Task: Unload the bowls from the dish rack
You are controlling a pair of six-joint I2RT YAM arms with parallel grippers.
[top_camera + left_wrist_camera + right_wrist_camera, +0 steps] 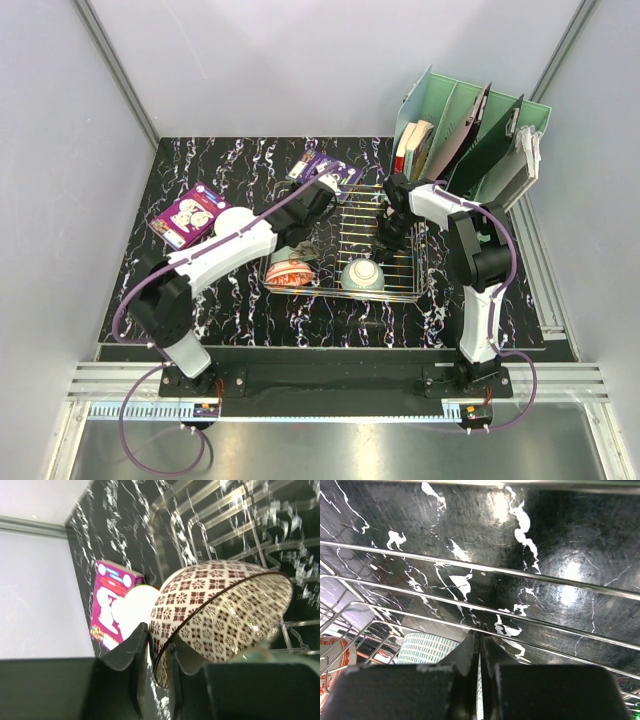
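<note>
1 brown-patterned round ceramic bowl (222, 607), rim clamped in my left end effector (159, 647) at the chrome wire dish rack (400, 262) left end; right end effector (480, 652), pressed together and empty, nearer 1 pale-green bowl (362, 275).

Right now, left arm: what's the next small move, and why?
Probably lift straight up a little. The left gripper pinches the rim of the patterned bowl, with dish rack wires close behind it. Clear them before swinging toward the white bowl on the table.
</note>
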